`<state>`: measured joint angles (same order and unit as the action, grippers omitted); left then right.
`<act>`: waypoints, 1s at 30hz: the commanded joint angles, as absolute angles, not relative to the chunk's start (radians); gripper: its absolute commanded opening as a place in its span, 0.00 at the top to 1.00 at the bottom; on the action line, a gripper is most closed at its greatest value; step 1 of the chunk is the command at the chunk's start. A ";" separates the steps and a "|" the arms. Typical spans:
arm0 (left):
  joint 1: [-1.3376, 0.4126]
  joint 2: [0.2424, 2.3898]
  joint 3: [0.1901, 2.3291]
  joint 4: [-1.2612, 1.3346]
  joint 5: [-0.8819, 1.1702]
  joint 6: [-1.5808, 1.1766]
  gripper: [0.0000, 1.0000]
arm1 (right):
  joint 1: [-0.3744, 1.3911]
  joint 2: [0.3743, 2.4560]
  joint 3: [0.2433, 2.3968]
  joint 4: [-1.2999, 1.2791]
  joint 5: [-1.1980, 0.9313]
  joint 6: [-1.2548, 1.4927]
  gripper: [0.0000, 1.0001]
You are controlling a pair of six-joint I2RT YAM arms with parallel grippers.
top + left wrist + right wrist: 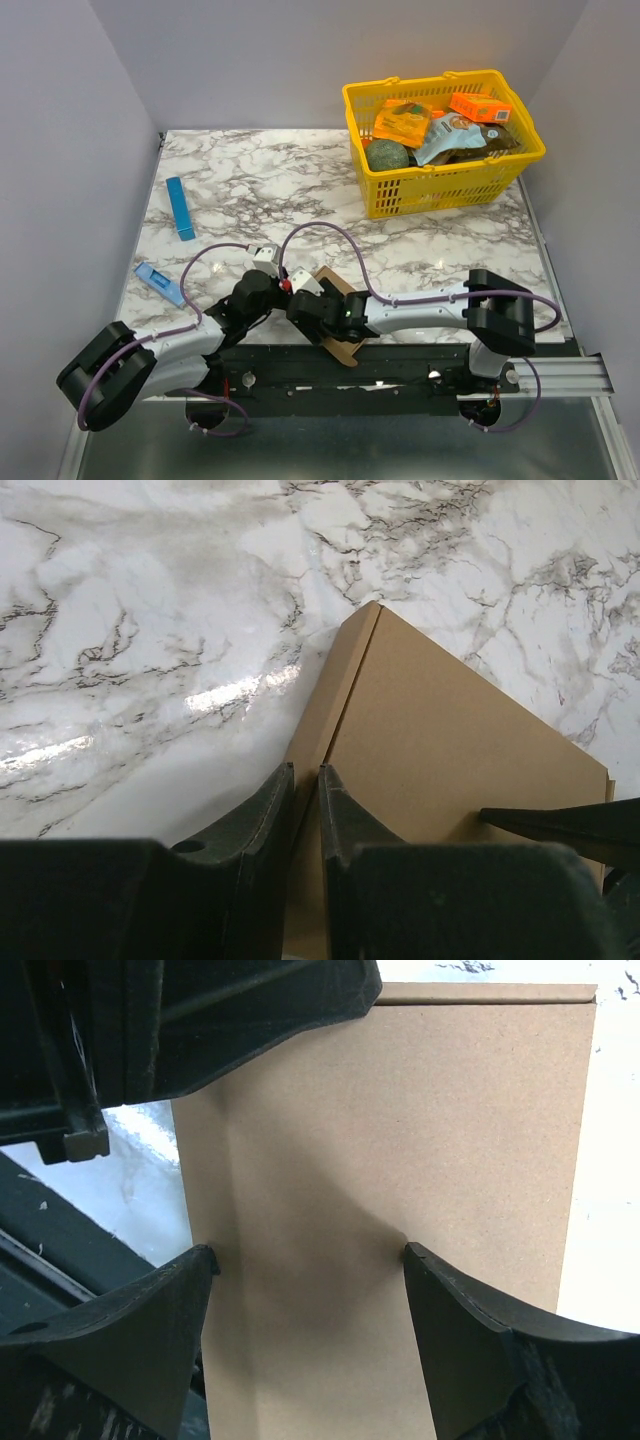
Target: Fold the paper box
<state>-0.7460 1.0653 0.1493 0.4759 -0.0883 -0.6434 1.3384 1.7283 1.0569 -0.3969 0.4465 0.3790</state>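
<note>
Paper box [342, 348], plain brown cardboard, lies on the marble table [260, 180] at its near edge, well apart from the yellow basket [445, 190] and to the near left of it. The left gripper [305, 772] is almost closed, with the box's creased edge caught in the narrow slit between its fingers. The right gripper [310, 1255] stands wide open, both fingertips resting on the box's flat panel.

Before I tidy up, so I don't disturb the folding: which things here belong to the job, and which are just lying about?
Job: plain brown cardboard box; left claw, pinching its edge; right claw, open over it.
Lying about: yellow plastic basket holding orange printed boxes; long blue strip; small light-blue piece.
</note>
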 commanded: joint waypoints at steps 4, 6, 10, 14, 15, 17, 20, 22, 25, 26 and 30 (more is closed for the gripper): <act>-0.744 1.071 0.135 0.465 -0.075 -0.653 0.77 | 1.333 1.832 0.983 -0.543 0.563 0.469 0.29; -0.742 1.048 0.137 0.454 -0.080 -0.655 0.75 | 1.333 1.836 0.980 -0.560 0.595 0.498 0.38; -0.729 0.979 0.137 0.413 -0.090 -0.663 0.68 | 1.335 1.855 0.986 -0.577 0.621 0.511 0.47; -0.713 0.884 0.138 0.322 -0.121 -0.673 0.47 | 1.335 1.856 0.982 -0.563 0.604 0.511 0.53; -0.710 0.838 0.138 0.302 -0.132 -0.676 0.35 | 1.335 1.850 0.977 -0.558 0.589 0.505 0.53; -0.703 0.789 0.132 0.244 -0.172 -0.687 0.25 | 1.335 1.820 0.970 -0.539 0.574 0.500 0.53; -0.690 0.686 0.118 0.166 -0.244 -0.722 0.13 | 1.335 1.772 0.945 -0.496 0.557 0.486 0.53; -0.683 0.611 0.098 0.131 -0.273 -0.752 0.11 | 1.333 1.756 0.933 -0.468 0.537 0.463 0.52; -0.673 0.529 0.069 0.083 -0.302 -0.778 0.10 | 1.333 1.735 0.940 -0.449 0.503 0.443 0.47; -0.673 0.513 0.064 0.080 -0.296 -0.775 0.10 | 1.333 1.721 0.943 -0.445 0.494 0.440 0.44; -0.672 0.497 0.064 0.086 -0.242 -0.738 0.11 | 1.328 1.635 0.963 -0.449 0.459 0.414 0.17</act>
